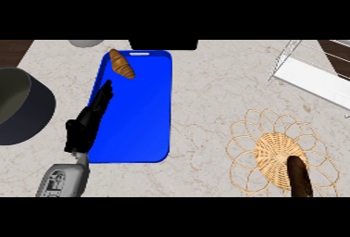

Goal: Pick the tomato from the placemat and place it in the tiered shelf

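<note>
A: Left hand (85, 125)?
B: Over the blue mat's (140, 115) left edge, fingers (104, 95) straight, together.
A: Tomato?
B: Cannot tell; right hand (299, 178) out of view.

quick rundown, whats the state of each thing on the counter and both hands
left hand: open, fingers straight, over the left edge of the blue tray
right hand: out of view
blue tray: flat on the counter, holds only the croissant
croissant: lying at the tray's far end
woven placemat: flat, cannot tell if the tomato is on it
tiered shelf: upright at far right, nothing seen on it
dark pot: at the left edge
</note>
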`<state>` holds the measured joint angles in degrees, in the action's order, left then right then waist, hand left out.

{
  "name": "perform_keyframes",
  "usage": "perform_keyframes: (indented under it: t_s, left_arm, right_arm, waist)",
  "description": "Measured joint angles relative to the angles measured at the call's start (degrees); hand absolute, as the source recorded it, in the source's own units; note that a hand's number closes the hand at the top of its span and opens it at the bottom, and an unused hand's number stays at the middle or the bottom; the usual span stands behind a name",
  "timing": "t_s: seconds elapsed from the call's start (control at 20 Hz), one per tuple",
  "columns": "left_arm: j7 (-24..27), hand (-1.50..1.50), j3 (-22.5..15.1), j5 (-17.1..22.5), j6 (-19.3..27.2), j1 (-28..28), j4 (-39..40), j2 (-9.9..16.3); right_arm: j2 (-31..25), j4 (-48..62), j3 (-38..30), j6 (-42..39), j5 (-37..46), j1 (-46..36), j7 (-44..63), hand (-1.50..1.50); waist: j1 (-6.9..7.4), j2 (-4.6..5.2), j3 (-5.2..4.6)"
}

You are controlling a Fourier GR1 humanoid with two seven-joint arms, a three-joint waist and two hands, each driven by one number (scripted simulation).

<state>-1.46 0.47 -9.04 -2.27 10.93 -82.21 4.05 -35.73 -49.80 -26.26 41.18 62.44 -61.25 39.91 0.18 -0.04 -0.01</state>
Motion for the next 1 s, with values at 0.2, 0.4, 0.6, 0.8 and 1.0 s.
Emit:
perform_keyframes:
  t_s: [0.2, 0.4, 0.6, 0.8, 1.0]
  left_arm:
    - [-0.03, 0.00, 0.05, 0.16, -0.20, -0.88, -0.75, 0.18]
    - [-0.71, 0.00, -0.01, -0.25, 0.87, -1.23, -1.15, -0.47]
    - [-0.58, 0.00, 0.17, -0.30, 1.01, -1.57, -1.03, -0.38]
    - [-0.25, 0.00, 1.37, 0.56, 0.38, -3.20, -1.86, 0.78]
    - [0.11, 0.00, 2.01, 0.72, 0.65, -4.03, -1.81, 0.99]
  right_arm:
    - [-0.42, -5.91, -2.11, 2.28, -1.39, 0.56, 1.03, -1.50]
    - [-2.81, -13.74, -4.50, -0.41, -0.84, 2.26, 5.89, -1.50]
    - [-4.17, -22.30, -7.81, -6.78, -1.17, 6.47, 12.62, -1.50]
    - [-4.85, -31.95, -11.28, -15.66, -3.88, 13.46, 17.36, -1.50]
    - [-5.02, -43.46, -14.78, -25.10, -7.82, 21.30, 19.45, -1.50]
  waist:
    - [-0.34, -0.19, -0.01]
    - [-1.14, -0.46, -0.03]
    - [-2.05, -0.72, -0.07]
    - [-3.24, -1.13, -0.05]
    - [-4.47, -1.38, -0.05]
